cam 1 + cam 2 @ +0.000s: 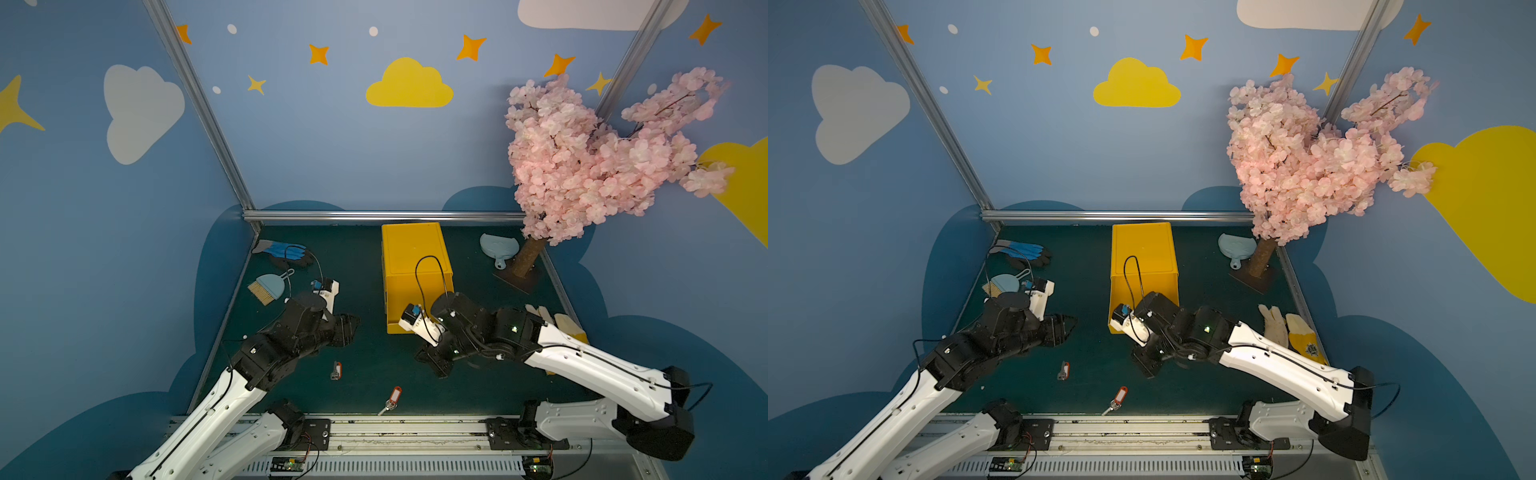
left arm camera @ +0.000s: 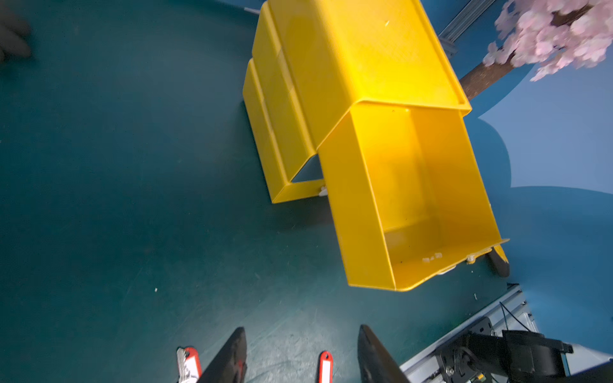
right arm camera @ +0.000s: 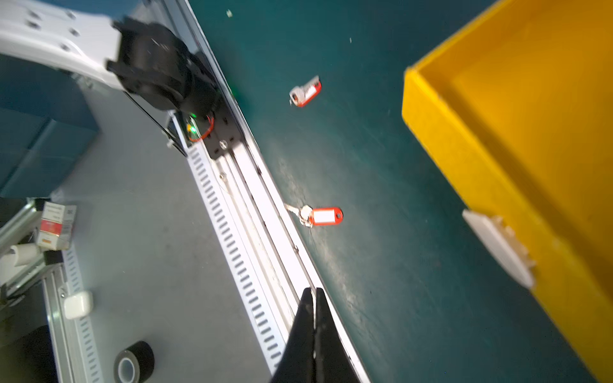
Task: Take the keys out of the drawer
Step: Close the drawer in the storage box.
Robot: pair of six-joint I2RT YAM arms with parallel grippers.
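In both top views the two keys are out on the green mat (image 1: 365,291), on the near side and clear of the yellow drawer (image 1: 399,299). The far key (image 1: 336,370) lies with its long axis running near to far, orange-red tag and silver blade folded side by side; the near key (image 1: 393,400) sits just beside the front rail (image 1: 415,424), slanted, tag toward the far right, blade pointing near-left at the rail. The left gripper (image 1: 348,328) hangs left of the drawer; the right gripper (image 1: 434,365) dips in front of it, its arm lying across the drawer's front. At the far side are a blue glove (image 1: 286,252), a hand brush (image 1: 266,289) and a pink blossom tree (image 1: 582,158).

Over to the left wrist: the drawer stands pulled out of its cabinet (image 2: 348,49), bare yellow floor on show. The left fingers (image 2: 232,354) are spread apart, holding nothing; the near key's tag (image 2: 325,366) shows in the gap between them and the far key (image 2: 189,363) sits just outside, both cut by the frame edge.

Right wrist now, a touch blurred: the right fingers (image 3: 326,331) are pressed together with nothing between. The near key (image 3: 320,215) lies against the rail, a white label in its tag; the far key (image 3: 306,91) lies well apart from it; the drawer's white handle (image 3: 497,248) juts from its front.
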